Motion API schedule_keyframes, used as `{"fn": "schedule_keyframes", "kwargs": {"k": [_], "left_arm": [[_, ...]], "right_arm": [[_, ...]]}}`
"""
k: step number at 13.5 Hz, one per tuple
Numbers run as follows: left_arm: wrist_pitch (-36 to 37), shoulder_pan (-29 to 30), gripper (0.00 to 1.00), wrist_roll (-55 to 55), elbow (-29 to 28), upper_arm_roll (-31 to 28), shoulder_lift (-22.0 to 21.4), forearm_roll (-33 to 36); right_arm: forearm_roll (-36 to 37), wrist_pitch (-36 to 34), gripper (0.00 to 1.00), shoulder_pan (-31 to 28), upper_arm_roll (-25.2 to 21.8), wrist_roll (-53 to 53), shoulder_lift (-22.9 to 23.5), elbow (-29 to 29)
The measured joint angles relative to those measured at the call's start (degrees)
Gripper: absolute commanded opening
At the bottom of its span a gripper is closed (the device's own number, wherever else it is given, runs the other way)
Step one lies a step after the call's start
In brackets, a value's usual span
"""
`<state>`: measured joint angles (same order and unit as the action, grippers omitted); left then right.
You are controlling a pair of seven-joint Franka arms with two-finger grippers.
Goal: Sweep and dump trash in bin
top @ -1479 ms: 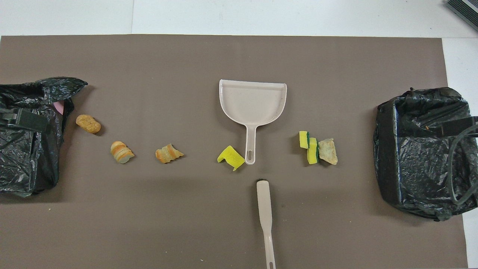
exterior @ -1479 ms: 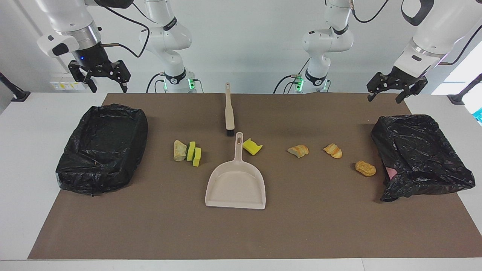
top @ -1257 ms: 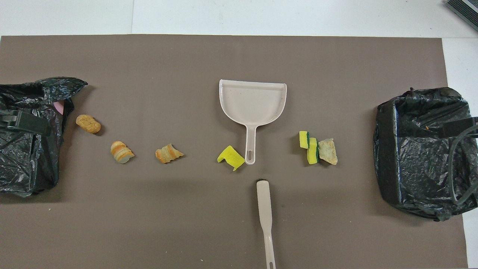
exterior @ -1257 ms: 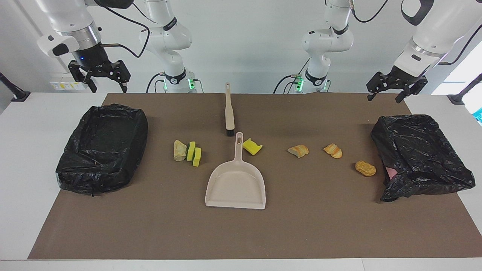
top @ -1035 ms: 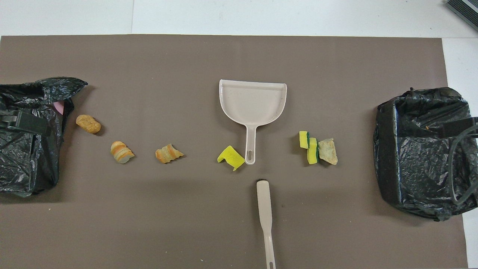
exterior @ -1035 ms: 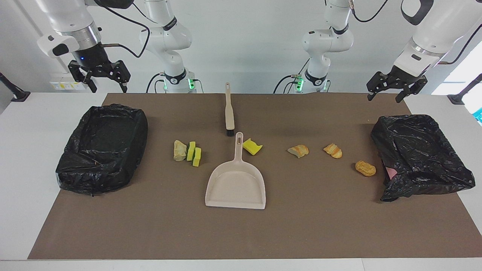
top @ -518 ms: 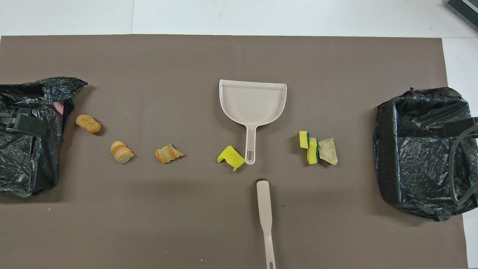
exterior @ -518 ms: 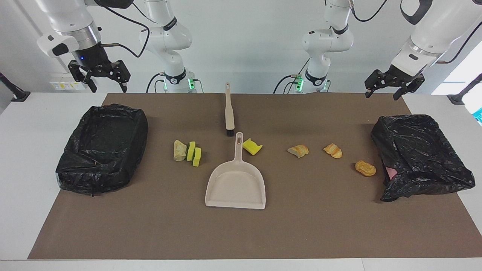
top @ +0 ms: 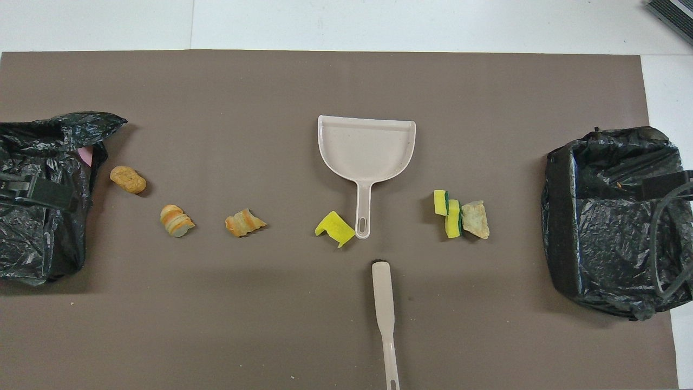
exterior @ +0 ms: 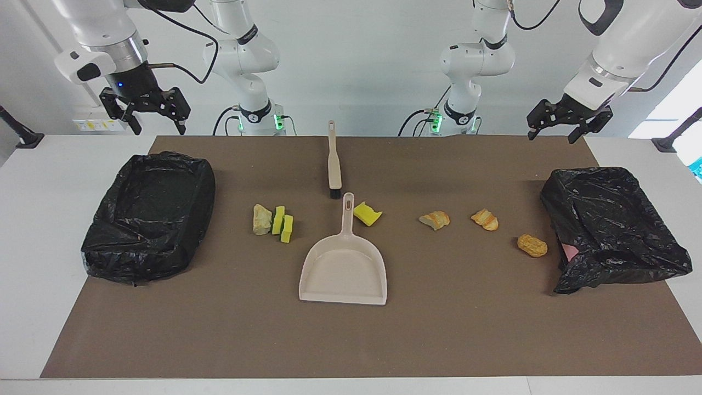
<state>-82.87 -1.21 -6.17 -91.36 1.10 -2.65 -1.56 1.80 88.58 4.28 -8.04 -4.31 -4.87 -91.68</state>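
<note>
Item: trash (exterior: 271,220), 7 scraps in a row across mid-desk (exterior: 66,164), nothing swept yet. Dustpan (exterior: 343,269) & brush (exterior: 333,164) lie central, handles toward the robots, we judge for easy pickup. Left gripper (exterior: 554,131), right gripper (exterior: 145,112): both raised, fingers wide apart, holding nothing. Bins (exterior: 148,214) at both ends.

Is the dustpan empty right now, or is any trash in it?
Empty: the dustpan shows only bare beige floor; every scrap lies on the mat outside it.
</note>
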Motion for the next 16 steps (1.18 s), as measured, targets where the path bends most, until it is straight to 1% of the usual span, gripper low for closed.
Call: {"fn": "schedule_keyframes", "kwargs": {"k": [6,10,12,15,16], "left_arm": [[0.0,0.0,1.0,-0.11,-2.45,0.12,-1.47,0.0],[-0.35,-0.46,1.0,-0.11,-4.58,0.6,-2.75,-0.07],[-1.98,-2.38,1.0,-0.04,-7.31,0.73,-3.8,-0.08],[-6.34,-6.38,1.0,1.35,-12.86,0.92,-5.1,-0.1],[-8.01,-7.74,1.0,2.22,-14.83,0.96,-5.38,-0.1]], "right_arm": [[-0.02,-0.66,1.0,0.17,0.17,0.0,-0.01,-0.02],[-0.35,-0.67,1.0,0.41,1.86,0.04,-0.05,-0.2],[-1.21,-0.23,1.0,0.54,4.43,2.85,-0.02,-1.14],[-3.56,6.15,1.0,0.95,9.61,10.39,0.37,-5.21],[-3.76,8.04,1.0,1.91,10.53,12.36,0.91,-6.45]]}}
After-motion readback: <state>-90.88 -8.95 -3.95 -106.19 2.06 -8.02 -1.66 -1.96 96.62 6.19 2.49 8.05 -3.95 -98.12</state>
